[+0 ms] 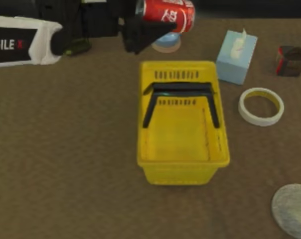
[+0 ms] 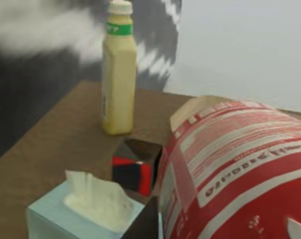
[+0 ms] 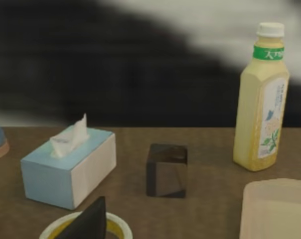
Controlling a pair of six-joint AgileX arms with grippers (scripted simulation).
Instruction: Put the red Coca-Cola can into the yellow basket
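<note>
A: What writing can you read from up there?

B: You can read "AGILE" in white on a black patch of your left arm (image 1: 21, 42), which reaches in well to the left of the yellow basket (image 1: 183, 169). The red Coca-Cola can (image 1: 168, 14) shows part of its white script. In the left wrist view the can (image 2: 240, 174) fills the near side with white small print, too fine to read.

A: And how does the arm sit?

B: It lies nearly flat across the far edge of the table. Your left gripper (image 1: 145, 32) is closed on the can, its dark fingers pinching it, and the can hangs tipped on its side in the air just beyond the basket's far end, above a small blue dish (image 1: 166, 44). The can is not in the basket.

A: Anything else labelled?

B: A pale yellow bottle (image 3: 261, 99) with a green band carries print you cannot make out. Right of the basket stand a blue tissue box (image 1: 236, 56), a dark cube (image 1: 290, 60) and a roll of tape (image 1: 261, 106).

A: My right gripper?

B: Only a dark fingertip (image 3: 85, 224) shows; you cannot tell how it stands.
</note>
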